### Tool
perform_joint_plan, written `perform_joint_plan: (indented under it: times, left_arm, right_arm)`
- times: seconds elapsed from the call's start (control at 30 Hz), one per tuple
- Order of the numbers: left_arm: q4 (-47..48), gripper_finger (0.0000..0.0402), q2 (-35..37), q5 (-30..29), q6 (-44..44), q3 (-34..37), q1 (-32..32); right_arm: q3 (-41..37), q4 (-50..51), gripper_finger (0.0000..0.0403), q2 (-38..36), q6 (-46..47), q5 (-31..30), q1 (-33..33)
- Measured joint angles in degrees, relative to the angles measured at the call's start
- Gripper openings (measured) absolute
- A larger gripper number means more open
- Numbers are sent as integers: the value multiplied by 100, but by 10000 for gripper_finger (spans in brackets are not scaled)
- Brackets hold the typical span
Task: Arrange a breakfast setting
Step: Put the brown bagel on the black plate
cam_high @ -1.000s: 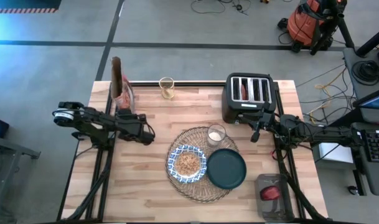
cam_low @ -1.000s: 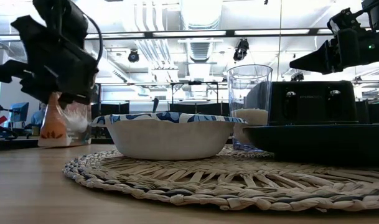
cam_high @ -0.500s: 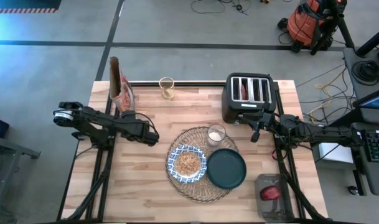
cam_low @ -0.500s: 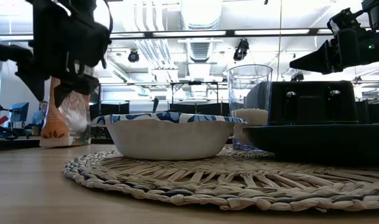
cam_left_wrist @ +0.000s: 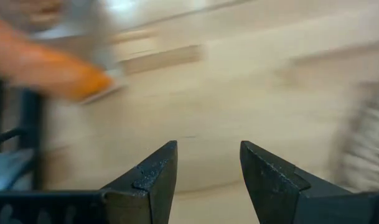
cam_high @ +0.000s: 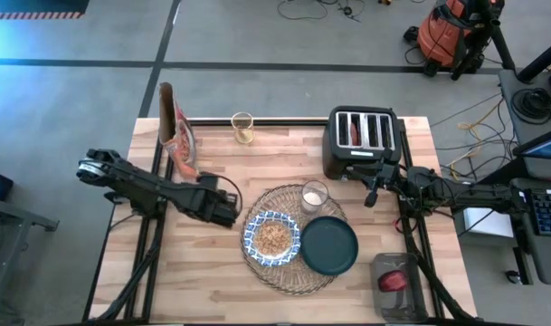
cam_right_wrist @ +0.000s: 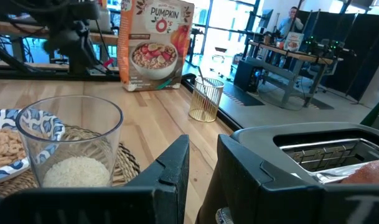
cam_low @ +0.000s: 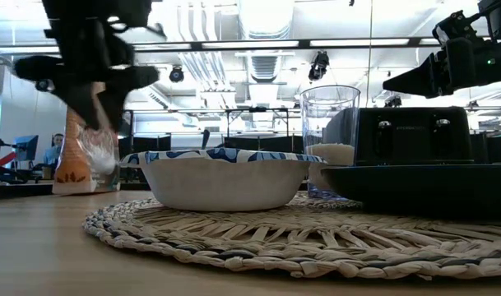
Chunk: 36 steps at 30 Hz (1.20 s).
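Observation:
The round woven placemat (cam_high: 291, 276) lies near the middle of the table. On it stand the blue-and-white bowl (cam_high: 272, 237) holding cereal, the dark teal plate (cam_high: 329, 245) and the clear glass (cam_high: 314, 196) with white grains in its bottom. My left gripper (cam_high: 232, 210) hovers over bare wood just left of the placemat, pointing steeply down. It is open, with nothing between its fingers (cam_left_wrist: 153, 180). My right gripper (cam_high: 372, 195) waits level at the toaster's near corner, its fingers (cam_right_wrist: 177, 168) a narrow gap apart and empty.
The orange cereal bag (cam_high: 177, 134) stands upright at the far left. A small gold wire cup (cam_high: 242, 128) sits on the far edge. The black toaster (cam_high: 361, 140) is at the far right. A grey tray with a red thing (cam_high: 394, 282) is at the near right corner.
My left gripper has moved away from the cereal bag toward the placemat, to the right and slightly nearer. It has kept its height and turned as it went. It stays open and empty.

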<state>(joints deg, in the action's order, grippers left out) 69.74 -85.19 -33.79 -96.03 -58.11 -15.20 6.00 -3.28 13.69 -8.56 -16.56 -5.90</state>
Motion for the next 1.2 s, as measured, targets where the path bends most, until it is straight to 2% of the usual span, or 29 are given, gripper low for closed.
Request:
perform_joint_plan:
  times: [0.3, 0.57, 0.83, 1.2]
  left_arm:
    - [-2570, 158, 0, -180, 2648, 7, -98]
    - [-3964, 158, 0, -172, 4421, 9, -139]
    - [-4561, 158, -2, -835, 5219, 11, -107]
    - [-4575, 158, -2, -876, 5997, -146, 106]
  right_arm:
    - [0, -1, 73, 0, 2, 0, 1]
    - [0, -1, 73, 0, 0, 0, 1]
    - [0, -1, 73, 0, 0, 0, 1]
    - [0, -1, 73, 0, 0, 0, 1]
